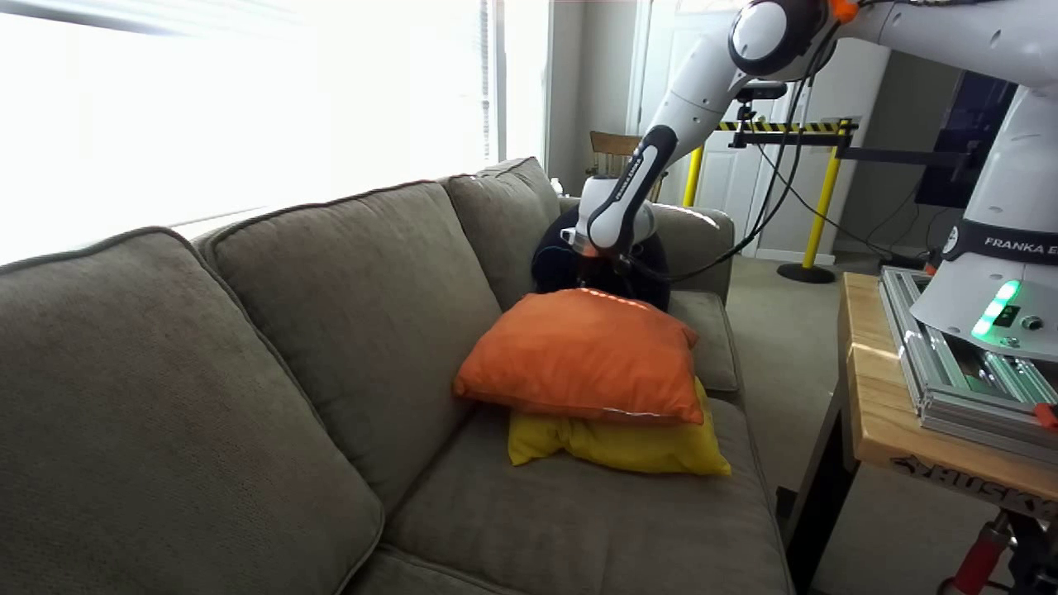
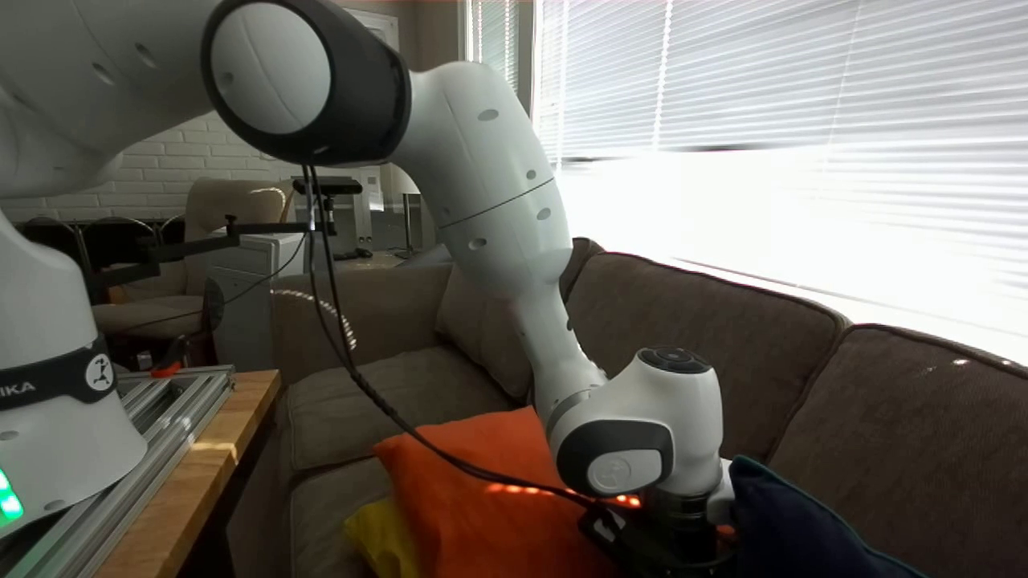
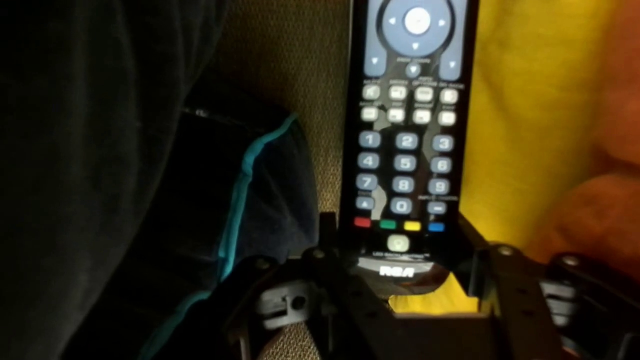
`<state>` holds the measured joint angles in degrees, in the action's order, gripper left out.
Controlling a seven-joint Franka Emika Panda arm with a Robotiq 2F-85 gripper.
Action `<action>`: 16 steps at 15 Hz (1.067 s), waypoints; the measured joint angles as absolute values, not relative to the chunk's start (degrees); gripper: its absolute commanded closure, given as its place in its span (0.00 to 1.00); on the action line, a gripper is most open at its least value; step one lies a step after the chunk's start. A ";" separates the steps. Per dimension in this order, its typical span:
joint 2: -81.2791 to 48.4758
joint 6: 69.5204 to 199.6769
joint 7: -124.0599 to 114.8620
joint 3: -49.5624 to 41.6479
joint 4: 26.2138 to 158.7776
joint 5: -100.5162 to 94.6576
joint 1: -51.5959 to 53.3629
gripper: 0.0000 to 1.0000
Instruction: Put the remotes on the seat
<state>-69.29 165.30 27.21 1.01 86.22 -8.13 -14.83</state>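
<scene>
The dark remote (image 3: 405,150) with RCA lettering fills the middle of the wrist view. My gripper (image 3: 397,227) is shut on its near end, one finger along each long side. Behind the remote shows a strip of the woven seat (image 3: 280,40), between a navy pillow and the yellow pillow. How high the remote is above the seat cannot be told. The seat also shows in both exterior views (image 1: 579,529) (image 2: 353,401). In the exterior views the fingertips are hidden behind the orange pillow or cut off by the frame edge. The pale remote is out of view.
The orange pillow (image 1: 579,355) lies on the yellow pillow (image 1: 620,442), right beside the gripper. A navy pillow (image 2: 803,522) with teal piping stands on the gripper's other side. The sofa back (image 1: 355,306) runs along the window. The robot's wooden bench (image 1: 876,388) faces the sofa.
</scene>
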 measured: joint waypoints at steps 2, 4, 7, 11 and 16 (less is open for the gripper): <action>-69.64 165.30 27.21 1.04 85.82 -8.13 -14.83 0.07; -69.79 165.30 27.20 1.05 85.57 -8.13 -14.83 0.00; -69.95 165.29 27.19 1.10 85.27 -8.13 -14.83 0.00; -69.70 165.28 24.98 1.10 85.34 -8.09 -14.66 0.00; -63.42 165.27 20.97 2.26 90.61 -7.96 -14.56 0.00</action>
<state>-63.42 165.27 20.97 2.26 90.61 -7.96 -14.56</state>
